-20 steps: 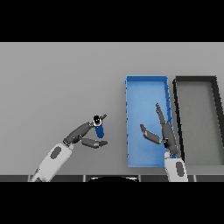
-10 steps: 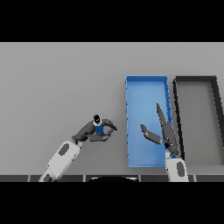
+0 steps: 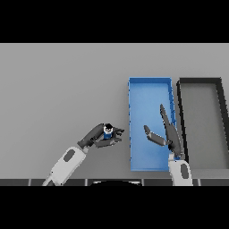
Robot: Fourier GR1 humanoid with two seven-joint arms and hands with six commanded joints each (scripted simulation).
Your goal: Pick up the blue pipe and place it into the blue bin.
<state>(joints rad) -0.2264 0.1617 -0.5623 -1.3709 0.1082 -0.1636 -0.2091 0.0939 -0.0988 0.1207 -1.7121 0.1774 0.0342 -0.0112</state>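
The blue pipe [image 3: 108, 132] is small and held upright in my left hand [image 3: 99, 137], whose fingers curl round it. The hand holds it over the grey table, just left of the blue bin [image 3: 150, 87]. My right hand [image 3: 167, 131] is over the blue bin's near right part, fingers straight and thumb spread, holding nothing.
A black bin [image 3: 199, 82] stands right beside the blue bin on its right. The grey table [image 3: 58, 89] stretches wide to the left and far side.
My left hand has moved right with the blue pipe, closer to the blue bin. The right hand has stayed over the blue bin.
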